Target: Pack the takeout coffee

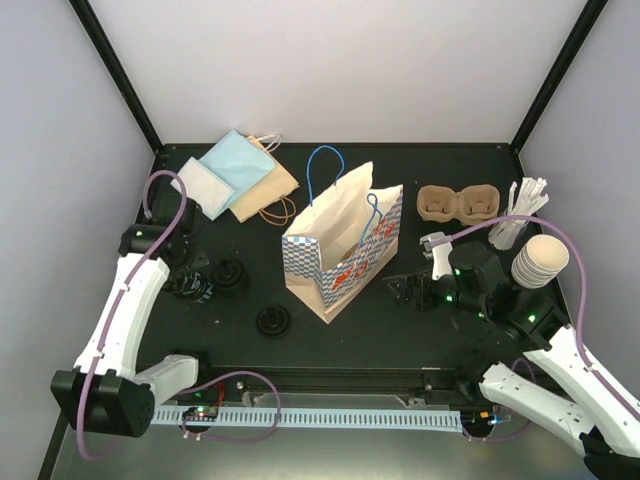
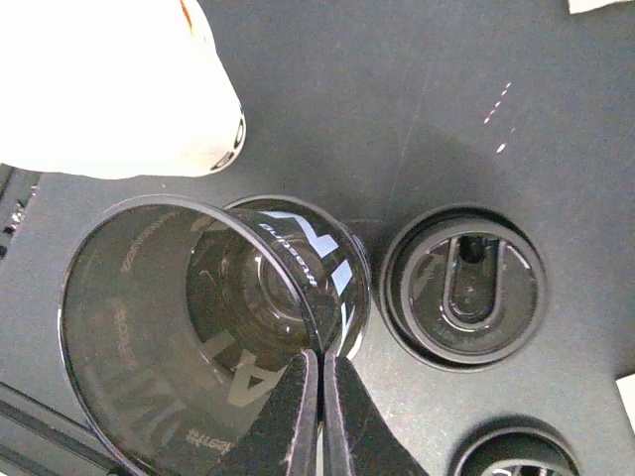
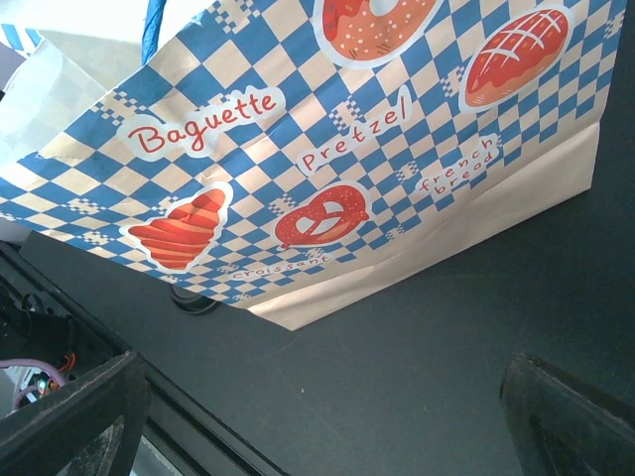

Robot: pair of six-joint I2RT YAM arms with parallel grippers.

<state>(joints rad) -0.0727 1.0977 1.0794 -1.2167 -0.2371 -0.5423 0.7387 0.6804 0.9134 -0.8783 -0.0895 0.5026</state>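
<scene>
My left gripper (image 2: 319, 397) is shut on the rim of a dark see-through tumbler (image 2: 189, 327) with white lettering, which is tipped toward the camera. In the top view this gripper (image 1: 192, 282) sits at the left of the table. One black lid (image 2: 463, 288) lies right of the tumbler, and another (image 2: 516, 458) shows at the bottom edge. From above, the two lids (image 1: 230, 275) (image 1: 272, 320) are on the mat. A stack of cream-tan cups (image 1: 540, 262) stands at the right, and the brown cup tray (image 1: 458, 203) is behind it. My right gripper (image 1: 410, 290) (image 3: 317, 426) is open and empty beside the bag.
The blue-checked paper bag (image 1: 342, 250) (image 3: 327, 149) stands open in the middle. White stir sticks (image 1: 522, 212) stand at the back right. Blue and tan flat bags and a white napkin (image 1: 235, 172) lie at the back left. Black frame posts rise at the back corners.
</scene>
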